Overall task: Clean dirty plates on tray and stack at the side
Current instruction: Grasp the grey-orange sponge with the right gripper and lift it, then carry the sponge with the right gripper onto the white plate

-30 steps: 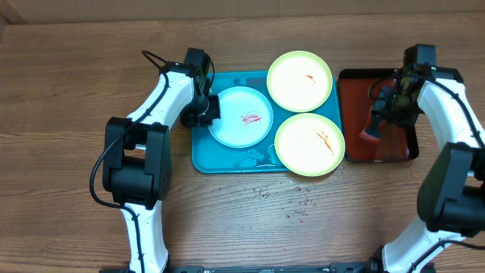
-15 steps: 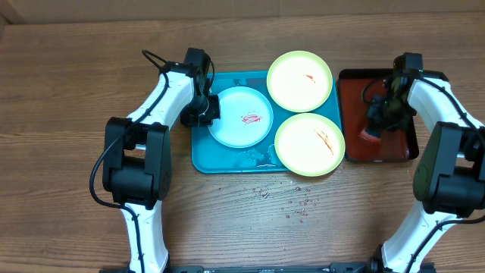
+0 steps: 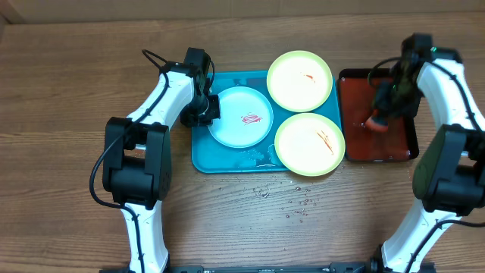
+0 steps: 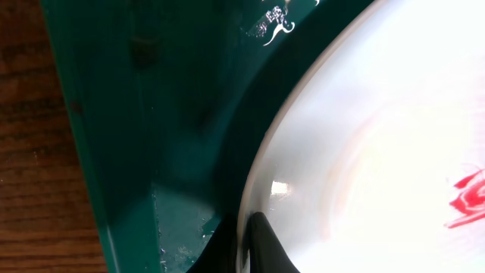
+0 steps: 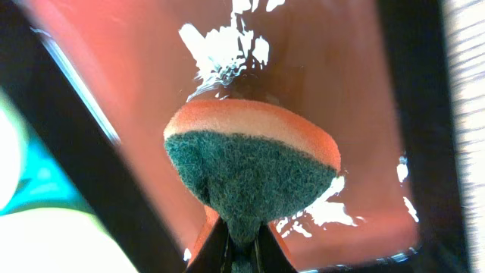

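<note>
Left gripper (image 3: pixel 206 112): clamped on the left rim of the white plate (image 3: pixel 241 116).
Right gripper (image 5: pixel 241 241): pinching an orange-and-green sponge (image 5: pixel 250 163), held over the dark red tray (image 3: pixel 394 148).
Plates: white plate, far yellow plate (image 3: pixel 300 80) and near yellow plate (image 3: pixel 309 144), all red-smeared, lying on the turquoise tray (image 3: pixel 203 155).

Brown wood-grain desk (image 3: pixel 68 91) filling the whole overhead view, softly and evenly lit, scattered with water droplets (image 3: pixel 292 203) toward six o'clock.
</note>
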